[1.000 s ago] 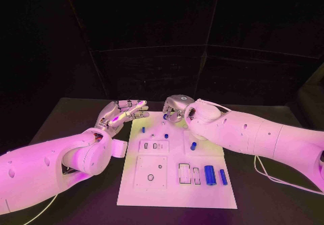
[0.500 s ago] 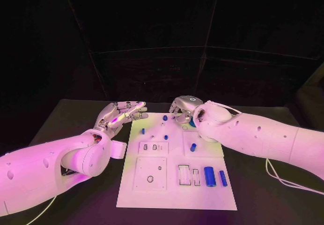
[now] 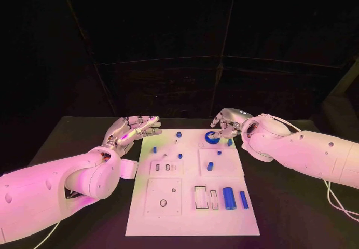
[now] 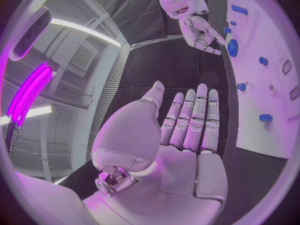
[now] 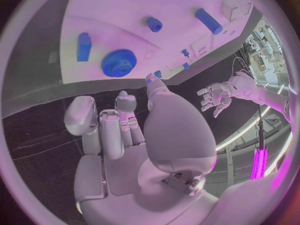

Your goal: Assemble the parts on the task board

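The white task board (image 3: 191, 207) lies in the middle of the black table. A blue gear (image 3: 212, 138) sits at its far right part, also seen as a toothed disc (image 5: 119, 62) in the right wrist view. My right hand (image 3: 228, 122) hovers just right of the gear, fingers loosely bent, holding nothing. My left hand (image 3: 135, 129) stands off the board's far left corner, palm sideways and fingers stretched out, empty. Small blue pegs (image 3: 179, 134) (image 3: 155, 149) stand in the far part of the board. A thick blue cylinder (image 3: 230, 195) and a thinner one (image 3: 243, 199) lie near the front right.
A short blue piece (image 3: 210, 166) lies mid-board and another (image 3: 230, 142) beside the gear. Rectangular slots (image 3: 201, 196) and a plate with a round hole (image 3: 164, 194) are at the front. Black table surrounds the board; a cable (image 3: 336, 205) trails at the right.
My right hand has drawn away to the right from the board's far middle, leaving the blue gear uncovered on the board. The left hand has hardly moved.
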Controlling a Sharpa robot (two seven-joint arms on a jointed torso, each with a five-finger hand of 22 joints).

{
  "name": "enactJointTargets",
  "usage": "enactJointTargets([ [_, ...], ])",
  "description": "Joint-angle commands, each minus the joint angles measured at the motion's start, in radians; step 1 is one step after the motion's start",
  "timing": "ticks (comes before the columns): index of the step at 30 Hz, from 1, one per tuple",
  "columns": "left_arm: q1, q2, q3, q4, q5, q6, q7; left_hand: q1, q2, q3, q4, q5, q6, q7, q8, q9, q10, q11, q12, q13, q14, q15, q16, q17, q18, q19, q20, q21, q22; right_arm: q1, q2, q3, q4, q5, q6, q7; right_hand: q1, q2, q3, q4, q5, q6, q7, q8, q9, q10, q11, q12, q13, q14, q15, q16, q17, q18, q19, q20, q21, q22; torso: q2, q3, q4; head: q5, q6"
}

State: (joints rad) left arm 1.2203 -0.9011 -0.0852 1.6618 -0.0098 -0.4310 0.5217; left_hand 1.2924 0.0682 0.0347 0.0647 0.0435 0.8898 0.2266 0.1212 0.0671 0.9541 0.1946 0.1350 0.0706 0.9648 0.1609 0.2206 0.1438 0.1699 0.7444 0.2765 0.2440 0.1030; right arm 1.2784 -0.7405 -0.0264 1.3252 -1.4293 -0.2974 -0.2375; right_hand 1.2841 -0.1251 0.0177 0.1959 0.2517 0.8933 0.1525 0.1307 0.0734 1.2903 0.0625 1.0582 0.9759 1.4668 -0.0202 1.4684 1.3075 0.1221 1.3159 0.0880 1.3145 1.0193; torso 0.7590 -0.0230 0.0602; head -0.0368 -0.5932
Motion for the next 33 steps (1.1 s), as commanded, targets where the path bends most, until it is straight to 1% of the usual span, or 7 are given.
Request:
enactJointTargets([
  [1, 0.001, 0.002, 0.001, -0.002, -0.006, 0.015, 0.001, 0.010, 0.001, 0.001, -0.006, 0.007, 0.009, 0.015, 0.000, -0.001, 0.007, 0.001, -0.006, -0.001, -0.005, 0.001, -0.004, 0.001, 0.013, -0.002, 0.002, -0.005, -0.001, 0.002, 0.000, 0.002, -0.017, 0.042, 0.069, -0.026, 0.026, 0.012, -0.021, 0.009, 0.006, -0.014, 0.005, 0.011, -0.001, 0.024, 0.003, 0.100, 0.112, 0.077, 0.006, 0.024, 0.118, -0.025, 0.011, 0.009, 0.017, 0.028, 0.002, 0.0030, -0.0030, -0.001, 0.001],
  [3, 0.001, 0.004, 0.001, -0.004, -0.006, 0.016, 0.001, 0.011, 0.001, 0.001, -0.007, 0.007, 0.009, 0.015, 0.000, -0.001, 0.007, 0.001, -0.006, -0.002, -0.005, 0.001, -0.004, 0.001, 0.013, -0.003, 0.002, -0.006, -0.001, 0.002, 0.003, 0.002, -0.028, 0.037, 0.077, -0.027, 0.037, 0.017, -0.031, 0.012, 0.005, -0.023, 0.007, 0.014, -0.002, 0.032, 0.006, 0.136, 0.152, 0.078, 0.012, 0.030, 0.128, -0.024, 0.014, 0.008, 0.023, 0.038, 0.002, 0.0032, -0.0028, -0.003, -0.001],
  [6, 0.001, 0.007, 0.001, -0.007, -0.006, 0.018, 0.000, 0.011, 0.001, 0.001, -0.007, 0.007, 0.009, 0.015, 0.000, -0.001, 0.007, 0.001, -0.006, -0.002, -0.005, 0.001, -0.004, 0.001, 0.013, -0.003, 0.002, -0.006, -0.001, 0.002, 0.011, 0.002, -0.044, 0.026, 0.099, -0.030, 0.053, 0.025, -0.044, 0.013, 0.005, -0.033, 0.010, 0.022, -0.002, 0.049, 0.011, 0.188, 0.213, 0.081, 0.017, 0.041, 0.146, -0.027, 0.019, 0.012, 0.034, 0.056, 0.002, 0.0002, -0.0002, -0.007, -0.003],
  [10, 0.001, 0.010, 0.001, -0.011, -0.006, 0.020, -0.001, 0.012, 0.001, 0.001, -0.008, 0.007, 0.009, 0.015, 0.000, -0.001, 0.007, 0.001, -0.006, -0.002, -0.005, 0.001, -0.004, 0.001, 0.013, -0.004, 0.002, -0.007, -0.002, 0.002, 0.019, 0.002, -0.054, 0.009, 0.129, -0.036, 0.074, 0.033, -0.050, 0.008, 0.006, -0.041, 0.012, 0.028, -0.003, 0.052, 0.014, 0.209, 0.238, 0.082, 0.019, 0.048, 0.157, -0.029, 0.021, 0.015, 0.041, 0.067, 0.002, 0.0000, 0.0020, -0.008, -0.005],
  [12, 0.001, 0.011, 0.001, -0.012, -0.006, 0.020, -0.002, 0.012, 0.001, 0.001, -0.008, 0.007, 0.009, 0.015, 0.000, -0.001, 0.007, 0.001, -0.006, -0.002, -0.005, 0.001, -0.004, 0.001, 0.013, -0.004, 0.002, -0.007, -0.002, 0.002, 0.023, 0.002, -0.054, 0.002, 0.139, -0.038, 0.076, 0.035, -0.050, 0.007, 0.007, -0.042, 0.012, 0.029, -0.002, 0.052, 0.014, 0.211, 0.241, 0.082, 0.019, 0.049, 0.158, -0.029, 0.021, 0.016, 0.042, 0.068, 0.002, 0.0004, 0.0007, -0.006, -0.007],
  [18, 0.001, 0.011, 0.001, -0.014, -0.006, 0.021, -0.002, 0.012, 0.001, 0.001, -0.008, 0.007, 0.009, 0.015, 0.000, -0.001, 0.007, 0.000, -0.006, -0.002, -0.005, 0.001, -0.004, 0.001, 0.013, -0.004, 0.002, -0.007, -0.002, 0.002, 0.029, 0.002, -0.051, -0.004, 0.140, -0.034, 0.084, 0.041, -0.052, 0.004, 0.007, -0.042, 0.012, 0.034, -0.002, 0.061, 0.015, 0.228, 0.262, 0.084, 0.020, 0.053, 0.165, -0.030, 0.023, 0.017, 0.046, 0.075, 0.001, -0.0009, -0.0004, -0.007, -0.008],
  [33, 0.001, 0.013, 0.001, -0.017, -0.006, 0.023, -0.005, 0.014, 0.001, 0.001, -0.010, 0.007, 0.009, 0.015, 0.000, -0.001, 0.007, 0.000, -0.006, -0.002, -0.005, 0.001, -0.004, 0.002, 0.013, -0.005, 0.002, -0.008, -0.003, 0.001, 0.051, 0.002, -0.065, -0.048, 0.145, -0.045, 0.099, 0.066, -0.056, -0.002, 0.013, -0.034, 0.010, 0.052, 0.000, 0.090, 0.013, 0.276, 0.318, 0.086, 0.020, 0.061, 0.181, -0.034, 0.033, 0.018, 0.061, 0.100, 0.002, -0.0002, 0.0006, -0.012, -0.010],
])
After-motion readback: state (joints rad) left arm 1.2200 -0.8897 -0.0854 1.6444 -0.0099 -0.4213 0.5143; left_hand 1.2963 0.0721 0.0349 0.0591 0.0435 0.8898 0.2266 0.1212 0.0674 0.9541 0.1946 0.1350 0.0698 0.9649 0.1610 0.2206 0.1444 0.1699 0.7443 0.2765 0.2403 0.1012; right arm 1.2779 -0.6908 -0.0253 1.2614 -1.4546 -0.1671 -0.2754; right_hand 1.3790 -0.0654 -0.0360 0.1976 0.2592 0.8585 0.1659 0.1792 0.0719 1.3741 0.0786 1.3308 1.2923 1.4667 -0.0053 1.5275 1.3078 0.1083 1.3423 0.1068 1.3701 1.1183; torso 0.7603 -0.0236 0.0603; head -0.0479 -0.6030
